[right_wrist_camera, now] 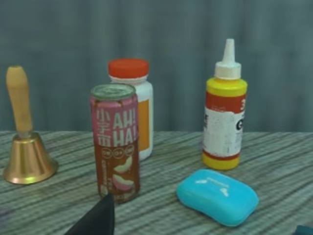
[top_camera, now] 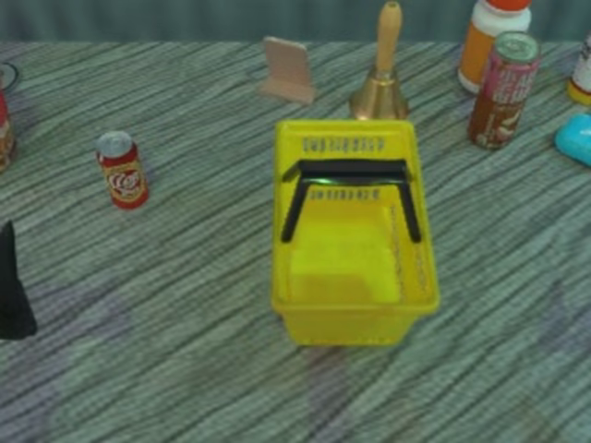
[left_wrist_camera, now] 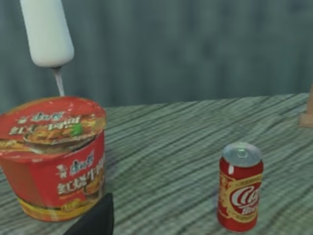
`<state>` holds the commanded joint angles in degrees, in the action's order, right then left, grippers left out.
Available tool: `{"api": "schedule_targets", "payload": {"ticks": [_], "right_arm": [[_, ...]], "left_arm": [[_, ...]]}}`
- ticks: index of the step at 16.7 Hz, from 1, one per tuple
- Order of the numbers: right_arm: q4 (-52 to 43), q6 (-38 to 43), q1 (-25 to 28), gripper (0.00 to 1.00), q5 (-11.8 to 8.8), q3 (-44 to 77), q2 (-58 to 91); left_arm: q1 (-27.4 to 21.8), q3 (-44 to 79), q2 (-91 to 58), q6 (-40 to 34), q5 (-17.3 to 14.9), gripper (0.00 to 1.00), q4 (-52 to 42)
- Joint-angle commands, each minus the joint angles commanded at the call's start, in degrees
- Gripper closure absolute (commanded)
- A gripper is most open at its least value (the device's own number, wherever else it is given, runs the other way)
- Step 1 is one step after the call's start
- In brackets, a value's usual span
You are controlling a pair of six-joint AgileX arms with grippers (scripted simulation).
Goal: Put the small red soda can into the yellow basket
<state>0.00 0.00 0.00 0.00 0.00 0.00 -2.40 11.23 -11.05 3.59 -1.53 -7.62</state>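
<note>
The small red soda can [top_camera: 122, 171] is being seen upright on the striped worktop [top_camera: 185, 369], at the left, well apart from the yellow basket [top_camera: 354, 309] at the centre, whose black handles [top_camera: 349, 189] are lying folded across its opening. The left pincer [top_camera: 13, 291] is showing only as a dark tip at the worktop's left edge; how far it is parted cannot be told, and nothing is being held by it. A red instant noodle cup [left_wrist_camera: 55, 156] is standing near the can. The right pincer [right_wrist_camera: 95, 220] is likewise showing as a dark tip only, near a maroon can [right_wrist_camera: 115, 142], a brass bell [right_wrist_camera: 25, 147] and a blue soap bar [right_wrist_camera: 217, 197]
</note>
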Motion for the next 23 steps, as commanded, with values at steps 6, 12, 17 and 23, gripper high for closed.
{"api": "schedule_targets", "payload": {"ticks": [6, 12, 17, 23], "right_arm": [[0.00, 0.00, 0.00, 0.00, 0.00, 0.00, 0.00], [0.00, 0.00, 0.00, 0.00, 0.00, 0.00, 0.00], [0.00, 0.00, 0.00, 0.00, 0.00, 0.00, 0.00], [0.00, 0.00, 0.00, 0.00, 0.00, 0.00, 0.00]], "left_arm": [[-3.18, 25.81, -27.52, 7.93, -1.24, 0.00, -17.31], [-5.49, 57.66, -63.34, 18.10, -1.26, 0.00, -38.58], [-6.47, 84.15, -92.98, 26.20, -0.52, 0.00, -54.48], [-6.66, 108.40, -119.36, 32.76, 0.64, 0.00, -67.21]]}}
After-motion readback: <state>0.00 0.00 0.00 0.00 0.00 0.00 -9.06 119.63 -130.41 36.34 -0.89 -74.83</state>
